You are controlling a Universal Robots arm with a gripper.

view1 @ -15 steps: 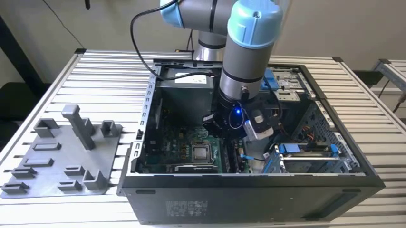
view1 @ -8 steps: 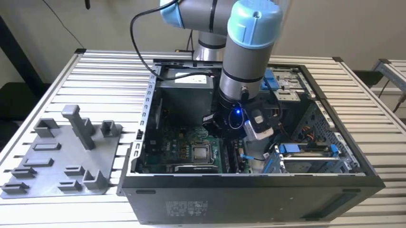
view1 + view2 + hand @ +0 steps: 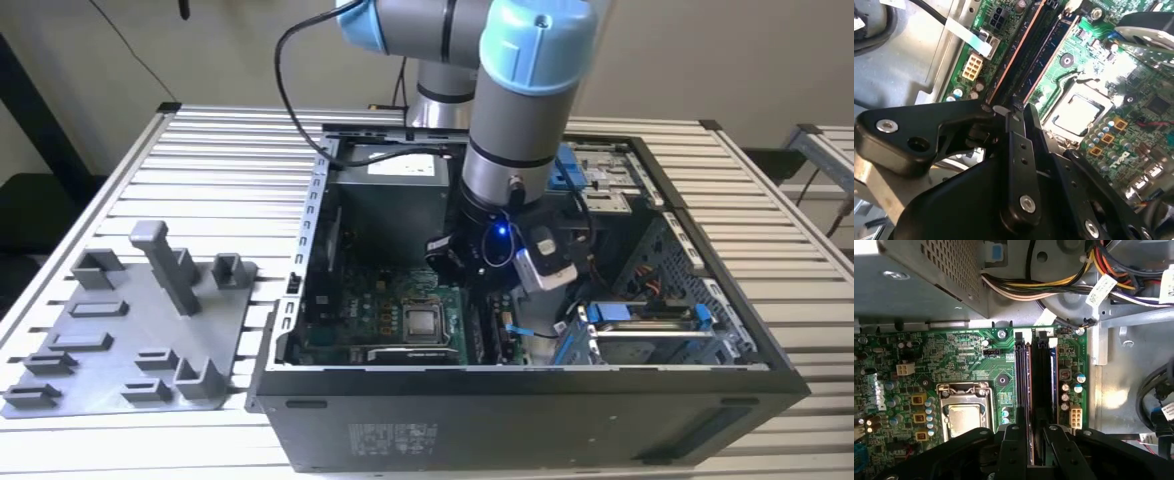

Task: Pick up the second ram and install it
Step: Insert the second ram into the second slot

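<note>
1. The gripper [image 3: 1030, 440] hangs low inside the open computer case [image 3: 747, 345], its black fingers [image 3: 1019, 150] drawn narrow right over the memory slots.
2. I cannot tell whether those fingers grip anything.
3. The second ram [image 3: 1024, 390] stands on edge in its slot, a thin dark stick running straight out from the fingertips in both wrist views.
4. A second dark stick [image 3: 1043, 385] sits just beside it, parallel.
5. The processor socket [image 3: 965, 412] lies on the green motherboard [image 3: 949, 360] near the slots.
6. In the exterior view, a grey plastic fixture [image 3: 127, 340] with upright posts rests on the counter [image 3: 214, 150] at 9 o'clock from the case.
</note>
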